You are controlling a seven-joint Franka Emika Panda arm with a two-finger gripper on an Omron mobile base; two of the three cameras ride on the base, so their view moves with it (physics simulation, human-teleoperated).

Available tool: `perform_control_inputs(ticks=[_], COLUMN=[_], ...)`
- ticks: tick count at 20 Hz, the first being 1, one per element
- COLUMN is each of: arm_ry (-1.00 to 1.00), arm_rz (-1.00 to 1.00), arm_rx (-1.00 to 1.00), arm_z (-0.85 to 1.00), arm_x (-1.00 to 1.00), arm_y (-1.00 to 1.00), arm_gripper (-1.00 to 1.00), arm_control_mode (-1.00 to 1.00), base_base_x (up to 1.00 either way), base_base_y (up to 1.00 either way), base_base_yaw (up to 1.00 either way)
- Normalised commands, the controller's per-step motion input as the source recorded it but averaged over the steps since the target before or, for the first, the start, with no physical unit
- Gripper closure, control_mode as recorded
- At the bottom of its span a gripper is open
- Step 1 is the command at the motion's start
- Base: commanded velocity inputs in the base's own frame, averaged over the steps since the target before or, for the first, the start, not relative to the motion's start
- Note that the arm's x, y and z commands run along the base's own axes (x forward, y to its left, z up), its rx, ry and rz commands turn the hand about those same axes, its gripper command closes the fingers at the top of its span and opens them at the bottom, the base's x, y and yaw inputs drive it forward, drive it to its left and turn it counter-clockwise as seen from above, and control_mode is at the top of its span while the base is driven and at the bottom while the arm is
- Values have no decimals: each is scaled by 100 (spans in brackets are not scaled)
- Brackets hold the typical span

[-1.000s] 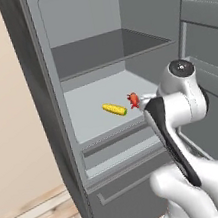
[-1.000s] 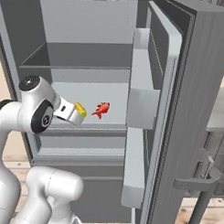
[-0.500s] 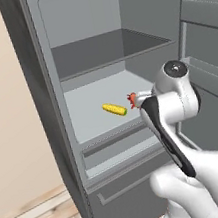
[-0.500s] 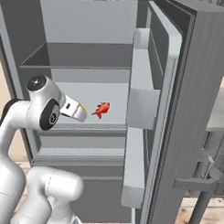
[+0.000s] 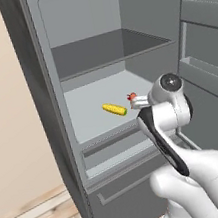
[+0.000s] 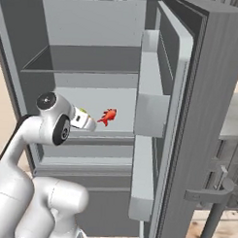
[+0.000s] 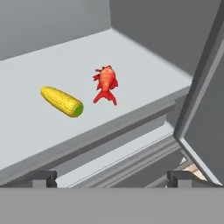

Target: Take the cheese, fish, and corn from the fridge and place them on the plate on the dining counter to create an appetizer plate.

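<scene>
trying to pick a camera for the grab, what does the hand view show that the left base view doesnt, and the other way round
Hand view: the whole fish, clear of the arm, and the open gripper short of the shelf.

Left base view: the upper shelf and the arm's own body, which covers most of the fish.

Both: the corn lying beside the fish on the fridge shelf.

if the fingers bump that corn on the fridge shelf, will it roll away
Probably: the corn looks round and tapered, lying on its side on the smooth flat fridge shelf, so a sideways nudge would likely roll it in a curve. It seems stiff and light. The fish beside it looks flatter, less apt to roll.
</scene>
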Motion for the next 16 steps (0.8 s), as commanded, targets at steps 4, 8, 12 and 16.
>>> perform_control_inputs(ticks=[4, 8, 12, 16], arm_ry=[0, 0, 0, 0], arm_rz=[0, 0, 0, 0], arm_rx=[0, 0, 0, 0], arm_z=[-3, -8, -14, -16], arm_x=[45, 40, 39, 37], arm_y=[-2, -7, -9, -6], arm_gripper=[-100, -100, -100, -100], arm_control_mode=[-100, -100, -100, -100], base_base_x=[0, 0, 0, 0], base_base_y=[0, 0, 0, 0], base_base_yaw=[0, 0, 0, 0])
